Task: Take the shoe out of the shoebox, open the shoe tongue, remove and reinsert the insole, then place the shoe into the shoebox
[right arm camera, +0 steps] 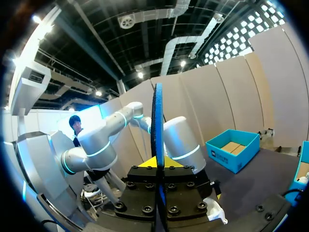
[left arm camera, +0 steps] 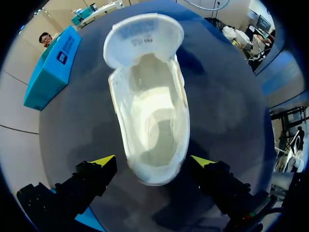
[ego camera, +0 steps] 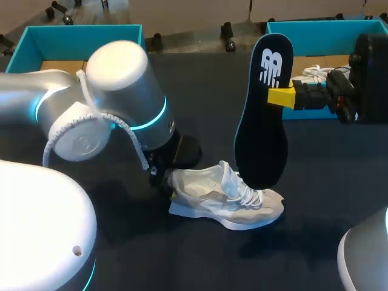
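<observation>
A white shoe (ego camera: 224,195) lies on its sole on the dark table, toe to the right. My left gripper (left arm camera: 153,162) stands open around its heel, a yellow-tipped finger on each side; the shoe (left arm camera: 152,116) shows an open mouth with the tongue folded forward. Whether the fingers touch the heel I cannot tell. My right gripper (ego camera: 280,97) is shut on a black insole (ego camera: 262,115), held upright above the shoe's laces, its lower end well above them. In the right wrist view the insole (right arm camera: 157,145) shows edge-on between the shut fingers. A teal shoebox (ego camera: 339,36) stands at the back right.
A second teal box (ego camera: 36,42) stands at the back left; it also shows in the left wrist view (left arm camera: 50,67) and the right wrist view (right arm camera: 232,150). White laces or paper (ego camera: 312,73) lie inside the right box. My left arm's bulk (ego camera: 115,103) covers the table's left middle.
</observation>
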### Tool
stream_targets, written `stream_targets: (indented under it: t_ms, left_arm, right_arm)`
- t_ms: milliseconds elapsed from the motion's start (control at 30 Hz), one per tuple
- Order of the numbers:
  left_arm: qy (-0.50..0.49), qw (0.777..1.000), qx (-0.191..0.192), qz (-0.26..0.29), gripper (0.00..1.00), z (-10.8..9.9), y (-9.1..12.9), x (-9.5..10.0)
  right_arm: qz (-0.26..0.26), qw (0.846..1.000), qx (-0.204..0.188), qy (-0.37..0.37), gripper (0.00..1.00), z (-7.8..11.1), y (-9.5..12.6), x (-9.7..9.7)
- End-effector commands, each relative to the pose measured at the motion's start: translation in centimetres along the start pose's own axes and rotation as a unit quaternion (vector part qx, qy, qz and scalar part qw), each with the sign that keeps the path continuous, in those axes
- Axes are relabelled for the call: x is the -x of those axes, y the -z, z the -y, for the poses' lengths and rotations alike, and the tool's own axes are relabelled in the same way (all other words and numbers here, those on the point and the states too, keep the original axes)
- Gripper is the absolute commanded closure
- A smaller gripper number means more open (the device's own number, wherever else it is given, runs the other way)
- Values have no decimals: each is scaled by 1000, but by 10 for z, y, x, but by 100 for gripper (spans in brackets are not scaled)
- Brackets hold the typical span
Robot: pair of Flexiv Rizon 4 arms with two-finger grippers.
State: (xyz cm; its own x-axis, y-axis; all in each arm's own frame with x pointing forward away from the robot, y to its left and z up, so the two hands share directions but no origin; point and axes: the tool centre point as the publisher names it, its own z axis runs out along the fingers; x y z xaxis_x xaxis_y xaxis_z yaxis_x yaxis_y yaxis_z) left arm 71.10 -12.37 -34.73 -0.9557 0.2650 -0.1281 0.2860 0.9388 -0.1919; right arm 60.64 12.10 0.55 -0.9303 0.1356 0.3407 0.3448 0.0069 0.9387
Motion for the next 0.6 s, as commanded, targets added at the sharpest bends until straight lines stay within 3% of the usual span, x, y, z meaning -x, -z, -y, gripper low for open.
stream_targets:
  t_ms: [33,200,600]
  left_arm:
    - [-13,1000,-19,-2,0,-1,29,-1]
    - [-14,1000,-13,8,0,18,32,8]
    - [-5,1000,9,1,0,63,3,32]
  right_arm:
    - [5,1000,3,0,100,4,3,-5]
    - [5,1000,3,0,100,4,3,-5]
    - [5,1000,3,0,100,4,3,-5]
